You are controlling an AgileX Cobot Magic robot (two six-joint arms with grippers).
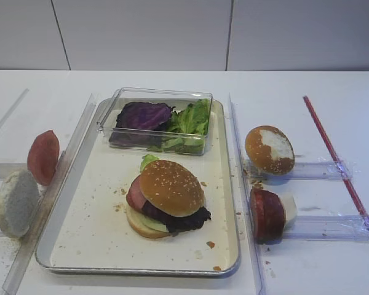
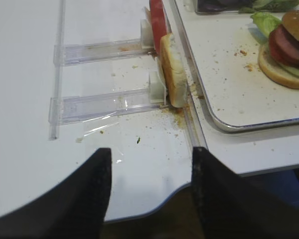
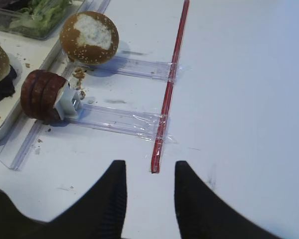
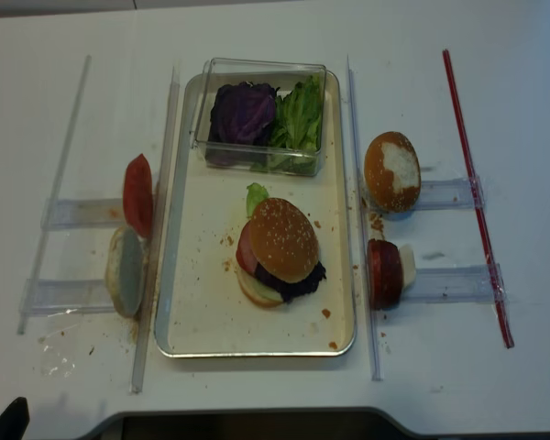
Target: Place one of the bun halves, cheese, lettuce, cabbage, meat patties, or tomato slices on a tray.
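The sesame bun top (image 1: pixel 171 187) caps a stacked burger in the middle of the metal tray (image 1: pixel 135 269). Purple cabbage (image 1: pixel 142 115) and green lettuce (image 1: pixel 192 120) lie in a clear box at the tray's far end. Dark red meat patties (image 3: pixel 40 94) stand on edge right of the tray. A tomato slice (image 2: pixel 157 20) stands on the left. My right gripper (image 3: pixel 150 164) is open over bare table at the end of a red strip. My left gripper (image 2: pixel 150 150) is open and empty at the table's front edge, left of the tray's near corner.
A browner bun half with a white face (image 1: pixel 269 149) sits on a clear holder at the right. A pale floury disc (image 1: pixel 15 203) leans at the left. The red strip (image 1: pixel 341 166) runs along the far right. Clear rails (image 4: pixel 362 220) flank the tray.
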